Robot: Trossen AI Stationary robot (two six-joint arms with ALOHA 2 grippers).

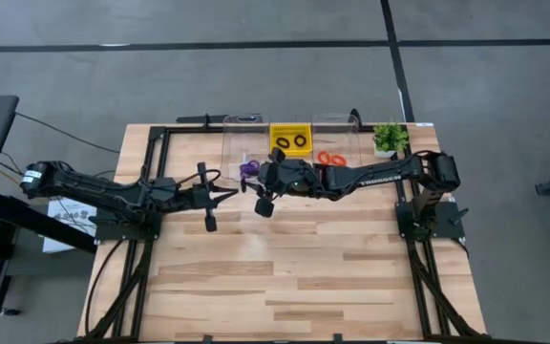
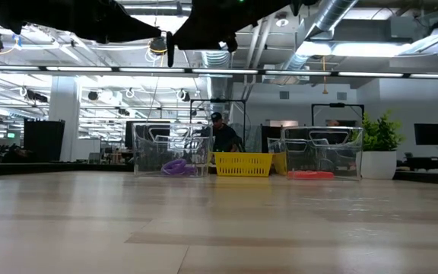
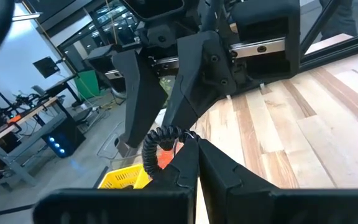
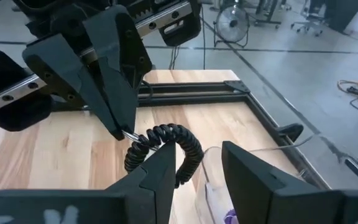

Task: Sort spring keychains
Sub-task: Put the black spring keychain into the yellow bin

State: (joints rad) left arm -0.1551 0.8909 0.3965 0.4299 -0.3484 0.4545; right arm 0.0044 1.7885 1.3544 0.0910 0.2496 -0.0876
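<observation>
Item: black spring keychain point(image 4: 164, 146), held in mid-air between both grippers. Left gripper point(image 4: 124, 132): shut, pinching the ring end. Right gripper point(image 4: 197, 163): half open, the coil lodged against one finger, not clamped. Coil arches across between the tips; both equally near.

There are two black spring keychains point(image 1: 290, 142) in the one yellow basket point(image 1: 276, 129). One more black keychain point(image 4: 166, 148) hangs up in the air. There are two orange-red keychains point(image 1: 330, 158) and two clear bins point(image 1: 242, 122). The purple keychains point(image 1: 248, 168) are too bunched up to count.
</observation>
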